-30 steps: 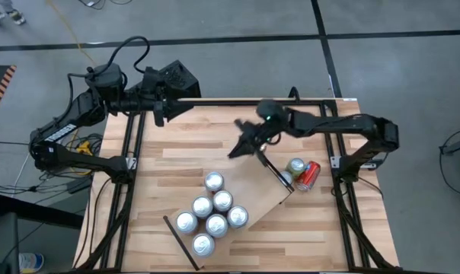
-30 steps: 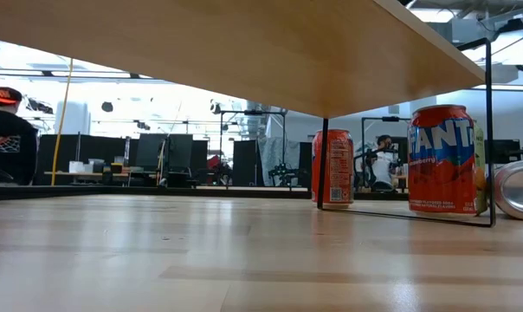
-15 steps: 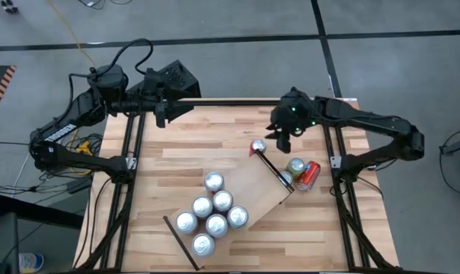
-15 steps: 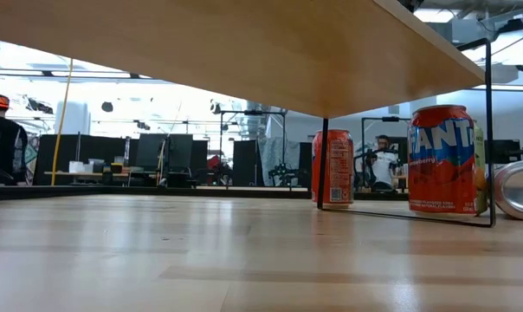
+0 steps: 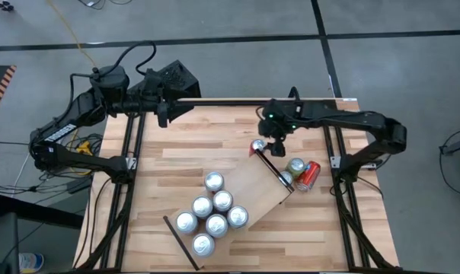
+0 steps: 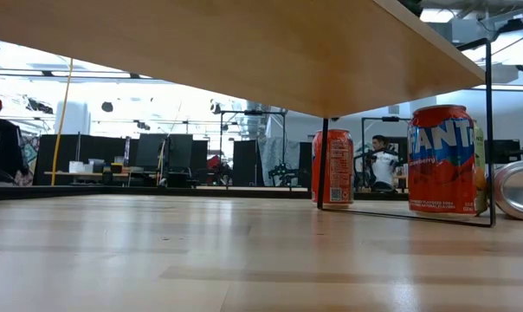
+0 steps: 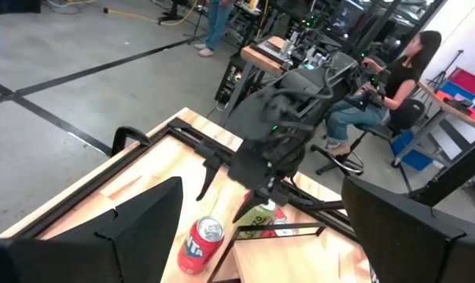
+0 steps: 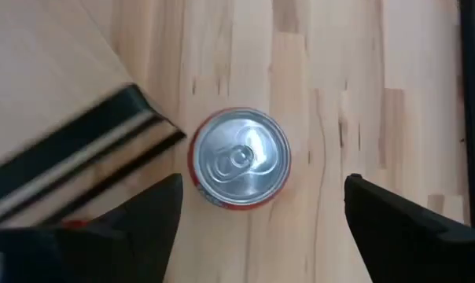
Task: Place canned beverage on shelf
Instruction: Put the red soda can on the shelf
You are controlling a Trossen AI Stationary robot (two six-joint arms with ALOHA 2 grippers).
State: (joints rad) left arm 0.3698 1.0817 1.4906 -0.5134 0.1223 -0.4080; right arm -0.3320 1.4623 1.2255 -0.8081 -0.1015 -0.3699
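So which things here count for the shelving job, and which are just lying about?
Job:
- shelf, seven cans standing on it
- red can upright by its corner, below the open right gripper
- three cans on the tabletop beside it

Lying about:
- left arm, parked at the table's edge
- person seated behind

The striped wood bench (image 5: pixel 177 164) carries a pale shelf (image 5: pixel 249 186) set diagonally. Seven cans (image 5: pixel 212 211) stand clustered on the shelf. On the bench itself, a red can (image 5: pixel 258 146) stands touching the shelf's far corner; three more cans (image 5: pixel 301 172) sit just beside its end strip.
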